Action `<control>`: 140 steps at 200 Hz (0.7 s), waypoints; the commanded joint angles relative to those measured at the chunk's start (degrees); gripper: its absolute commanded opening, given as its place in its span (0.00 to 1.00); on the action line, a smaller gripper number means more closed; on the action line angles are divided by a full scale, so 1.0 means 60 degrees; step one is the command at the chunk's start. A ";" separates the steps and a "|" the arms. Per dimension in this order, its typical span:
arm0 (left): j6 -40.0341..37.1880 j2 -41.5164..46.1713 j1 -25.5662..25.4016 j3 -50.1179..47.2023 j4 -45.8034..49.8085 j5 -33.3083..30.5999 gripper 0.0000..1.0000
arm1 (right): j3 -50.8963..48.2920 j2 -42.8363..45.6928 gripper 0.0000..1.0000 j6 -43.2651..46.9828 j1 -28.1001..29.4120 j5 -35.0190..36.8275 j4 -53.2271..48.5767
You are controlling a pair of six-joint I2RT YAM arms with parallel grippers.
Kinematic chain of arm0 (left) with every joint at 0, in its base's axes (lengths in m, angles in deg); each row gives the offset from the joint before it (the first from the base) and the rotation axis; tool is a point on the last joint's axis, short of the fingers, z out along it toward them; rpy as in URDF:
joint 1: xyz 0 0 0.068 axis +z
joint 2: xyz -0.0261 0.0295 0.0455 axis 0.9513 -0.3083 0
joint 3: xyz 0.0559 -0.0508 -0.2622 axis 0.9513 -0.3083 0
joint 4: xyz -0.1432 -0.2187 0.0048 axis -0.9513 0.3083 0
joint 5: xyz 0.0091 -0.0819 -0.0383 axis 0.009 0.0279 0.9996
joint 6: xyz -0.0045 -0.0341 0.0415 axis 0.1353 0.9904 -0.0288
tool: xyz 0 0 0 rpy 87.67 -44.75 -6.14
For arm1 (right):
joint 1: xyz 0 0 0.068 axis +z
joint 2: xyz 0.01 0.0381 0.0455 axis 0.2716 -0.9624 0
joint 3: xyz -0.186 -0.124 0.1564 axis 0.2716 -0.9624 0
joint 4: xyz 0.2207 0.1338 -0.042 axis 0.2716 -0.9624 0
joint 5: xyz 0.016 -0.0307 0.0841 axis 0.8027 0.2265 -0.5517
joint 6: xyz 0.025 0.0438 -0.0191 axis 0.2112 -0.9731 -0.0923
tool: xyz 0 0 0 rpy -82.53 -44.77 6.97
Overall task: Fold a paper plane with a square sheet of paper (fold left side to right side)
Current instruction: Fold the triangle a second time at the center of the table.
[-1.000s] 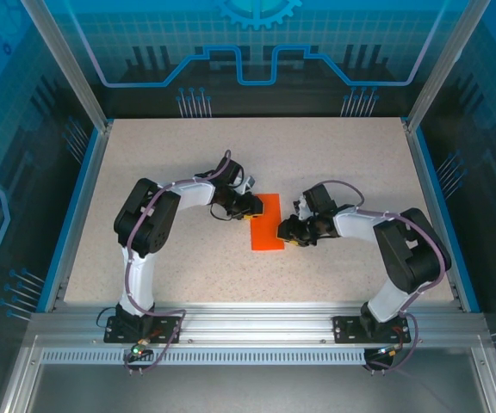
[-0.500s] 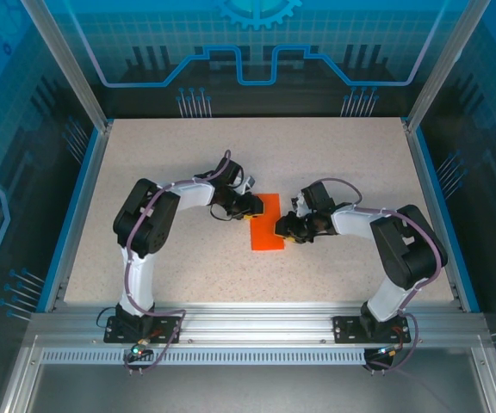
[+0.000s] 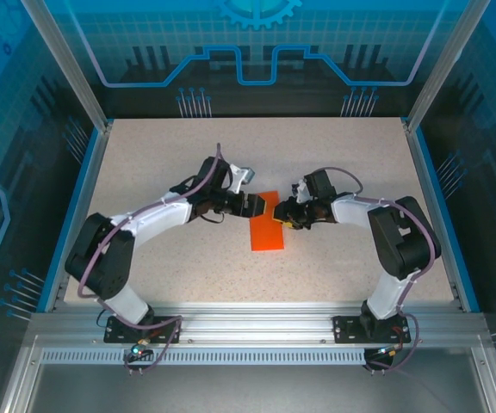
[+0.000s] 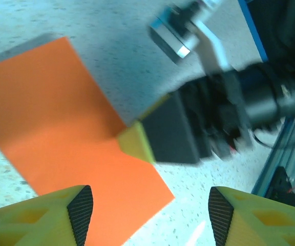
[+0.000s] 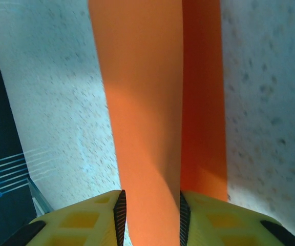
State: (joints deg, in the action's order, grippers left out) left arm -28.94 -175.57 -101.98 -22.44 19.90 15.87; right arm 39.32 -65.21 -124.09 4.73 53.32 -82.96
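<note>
Folded orange sheet of paper (image 3: 267, 232) near the middle of the tabletop (image 3: 334, 163). Right hand (image 5: 150, 215) is closing on a raised layer of the paper with partly open fingers; left hand (image 4: 150, 210) hovers above its left part, fingers spread wide, holding nothing

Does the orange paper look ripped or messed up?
No rips or crumples. The paper is folded into a strip and lies a bit crooked on the table. The right gripper is closing on one layer. A darker orange band shows beside that layer, so the edges may not line up.
</note>
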 commanded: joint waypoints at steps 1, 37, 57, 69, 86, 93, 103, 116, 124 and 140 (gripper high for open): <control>-0.1568 0.0438 -0.0885 -0.0402 0.0445 -0.1028 0.66 | 0.0535 -0.0304 0.33 0.0098 -0.0205 -0.0382 -0.0314; -0.2451 0.0443 -0.2407 -0.0233 0.1054 -0.2742 0.70 | 0.1060 -0.0616 0.30 0.0239 -0.0266 -0.0480 -0.0716; -0.2639 0.0113 -0.3032 0.0017 0.1235 -0.3611 0.71 | 0.1182 -0.0668 0.30 0.0251 -0.0288 -0.0483 -0.0800; -0.2727 -0.0158 -0.3312 0.0185 0.1310 -0.4085 0.72 | 0.1212 -0.0705 0.30 0.0242 -0.0295 -0.0465 -0.0818; -0.2792 -0.0592 -0.3664 0.0446 0.1383 -0.4561 0.74 | 0.1233 -0.0740 0.30 0.0206 -0.0289 -0.0481 -0.0821; -0.2819 -0.0769 -0.3790 0.0535 0.1397 -0.4773 0.74 | 0.1232 -0.0753 0.30 0.0174 -0.0297 -0.0497 -0.0785; -0.2862 -0.1006 -0.4001 0.0675 0.1442 -0.5071 0.75 | 0.1213 -0.0769 0.30 0.0089 -0.0288 -0.0559 -0.0706; -0.2924 -0.1245 -0.4199 0.0816 0.1469 -0.5503 0.76 | 0.1202 -0.0758 0.29 -0.0006 -0.0305 -0.0655 -0.0628; -0.2959 -0.1370 -0.4285 0.0893 0.1498 -0.5667 0.76 | 0.1202 -0.0755 0.28 -0.0045 -0.0295 -0.0669 -0.0580; -0.2986 -0.1573 -0.4381 0.1023 0.1552 -0.6021 0.77 | 0.1213 -0.0712 0.27 -0.0096 -0.0298 -0.0680 -0.0569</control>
State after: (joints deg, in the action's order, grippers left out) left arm -45.12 -183.40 -127.16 -18.97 27.42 -14.08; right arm 45.44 -68.93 -123.74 3.68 51.22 -86.24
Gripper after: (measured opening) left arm 0.766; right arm 0.277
